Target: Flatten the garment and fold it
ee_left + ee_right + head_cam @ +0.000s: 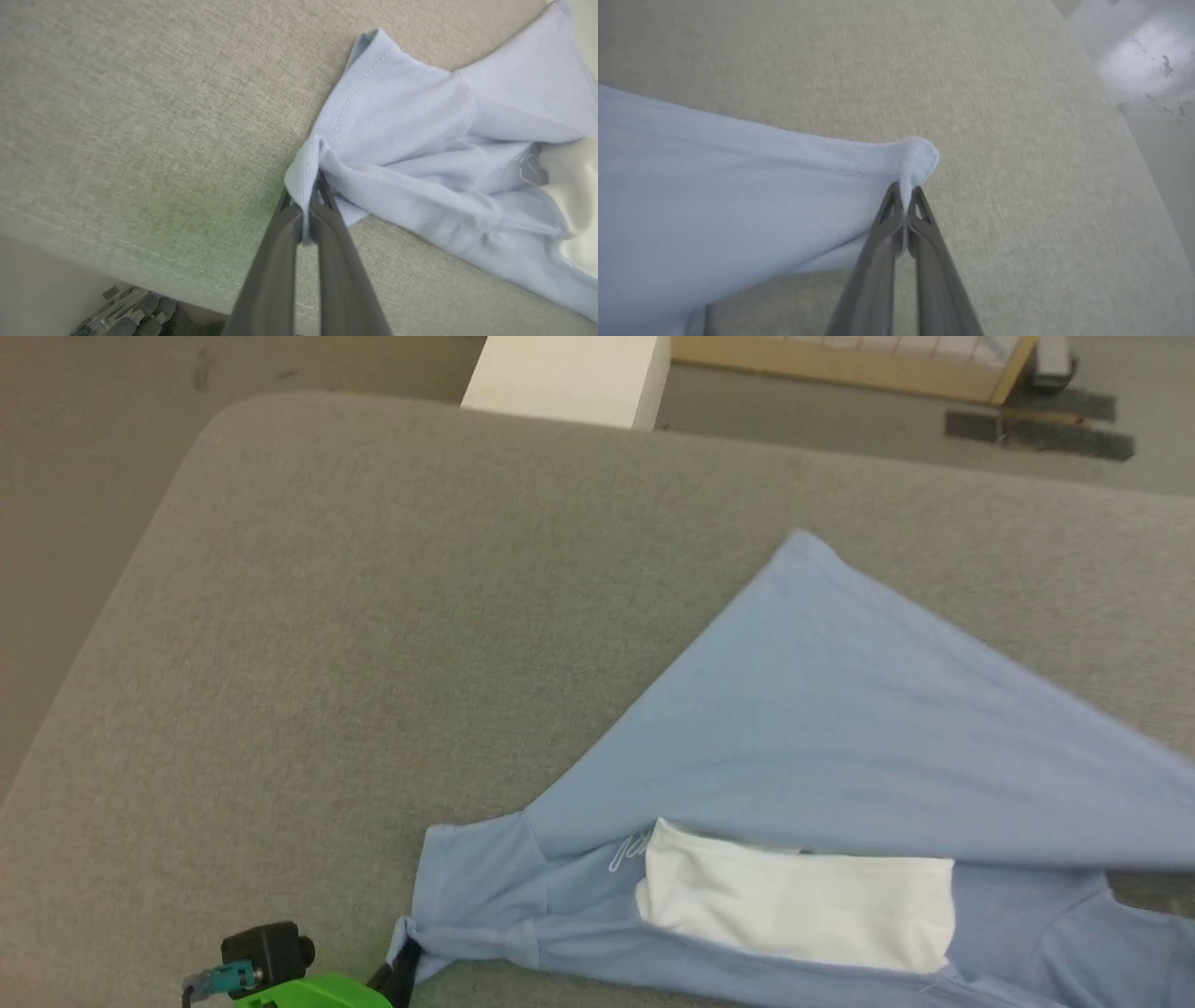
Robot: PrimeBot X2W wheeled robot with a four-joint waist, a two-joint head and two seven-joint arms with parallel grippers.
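Observation:
The garment (840,737) is a light blue shirt lying partly folded on the grey padded surface (373,616), a pointed corner reaching toward the far side. A white panel (803,905) shows at its lower middle, with a small white outline mark (630,849) beside it. My left gripper (403,966) is shut on a bunched sleeve edge at the garment's left end; in the left wrist view the left gripper (306,196) pinches that fabric (397,140). In the right wrist view my right gripper (904,196) is shut on another corner of the garment (738,205), lifted off the surface.
The grey surface (1017,140) ends at a rounded far-left corner, with bare floor (75,476) beyond. A white box (569,378) and a wooden frame (840,364) stand past the far edge. Broad bare padding lies left of the garment.

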